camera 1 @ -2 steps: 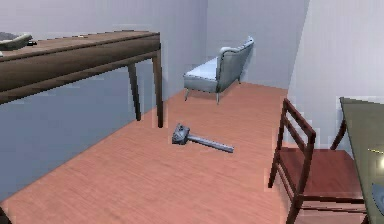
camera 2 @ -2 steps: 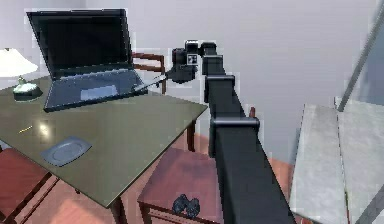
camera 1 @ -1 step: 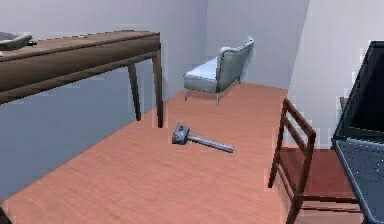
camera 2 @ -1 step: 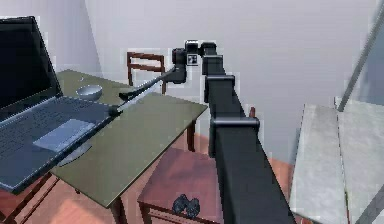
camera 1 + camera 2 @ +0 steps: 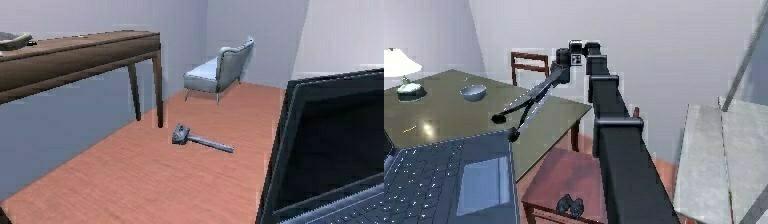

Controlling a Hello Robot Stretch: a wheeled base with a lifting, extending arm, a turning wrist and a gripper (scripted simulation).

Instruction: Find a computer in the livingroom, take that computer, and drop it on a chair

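Note:
A dark open laptop (image 5: 330,150) looms large at the forward view's right, with the floor below it. In the arm side view the same laptop (image 5: 454,180) hangs at the bottom left, keyboard and touchpad facing up, clear of the table. The gripper (image 5: 506,126) reaches left from the dark arm (image 5: 619,140), its thin fingers meet the laptop's far corner, and it holds the laptop. A wooden chair (image 5: 559,178) stands below the arm at the table's edge, with a small dark object (image 5: 569,206) on its seat. A pale blue armchair (image 5: 220,68) sits in the far corner.
A dark wooden table (image 5: 70,55) stands at the forward view's left. In the arm side view the table (image 5: 444,115) bears a bowl (image 5: 474,92) and a white lamp (image 5: 399,65). A hammer-like tool (image 5: 200,140) lies on the wooden floor. A pale grey slab (image 5: 719,160) stands at the right.

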